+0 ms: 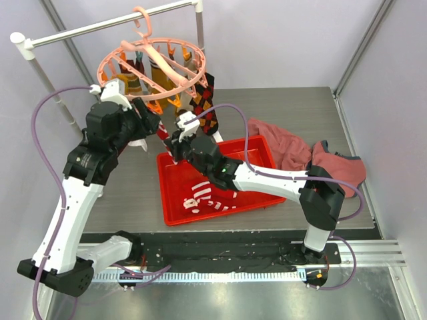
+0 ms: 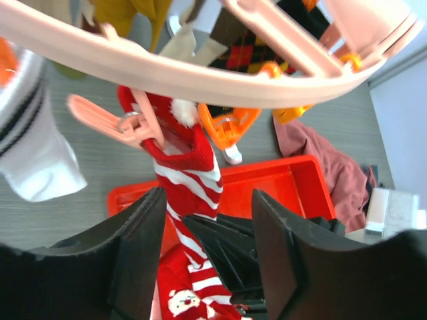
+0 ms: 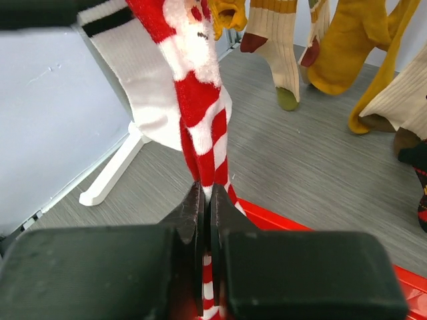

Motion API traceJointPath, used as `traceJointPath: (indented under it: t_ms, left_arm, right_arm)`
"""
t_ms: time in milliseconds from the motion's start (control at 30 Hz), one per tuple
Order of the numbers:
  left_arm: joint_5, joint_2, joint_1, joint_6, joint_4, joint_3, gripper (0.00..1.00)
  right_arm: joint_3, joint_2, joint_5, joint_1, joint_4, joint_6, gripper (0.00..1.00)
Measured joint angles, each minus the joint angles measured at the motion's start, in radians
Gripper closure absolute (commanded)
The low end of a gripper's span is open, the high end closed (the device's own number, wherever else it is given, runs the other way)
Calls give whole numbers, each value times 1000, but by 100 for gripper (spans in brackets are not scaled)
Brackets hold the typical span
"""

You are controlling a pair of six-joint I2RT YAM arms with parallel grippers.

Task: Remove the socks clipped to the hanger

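Hanging striped sock [image 3: 200, 100], pegged to pink hanger [image 2: 167, 67]: right gripper [image 3: 203, 200] jaws closed on its lower part; left gripper [image 2: 207, 198] jaws wide apart, holding nothing, flanking sock below peg [image 2: 110, 119].

My gripper [image 2: 208, 200]: jaws spread, striped sock [image 2: 190, 177] between them.
Peg [image 2: 133, 123]: pink, clamped on sock top.
Hanger ring [image 2: 167, 73]: overhead.
Tray [image 2: 293, 183]: red, below.

Behind the tray [image 1: 257, 160], the hanger [image 1: 167, 70]; to its right, cloth [image 1: 293, 150]

Red tray [image 1: 175, 190] mid grey table [image 1: 127, 193]; reddish-pink cloth [image 1: 297, 152] heaped against its right; white rail [image 1: 107, 25] far left.
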Motion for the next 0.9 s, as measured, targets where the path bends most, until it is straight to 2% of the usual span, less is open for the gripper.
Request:
traceJointPath:
  t_ms: [433,633,900]
  left_arm:
    - [-224,37,0,2,-65,175,37]
    - [-275,93,0,32,-64,166,36]
    - [-338,92,0,47,-29,122,35]
  right_arm:
    - [-1,-9,-9,0,1,18,99]
    - [-1,-10,-25,0,2,18,99]
    - [-1,-10,-35,0,1,18,99]
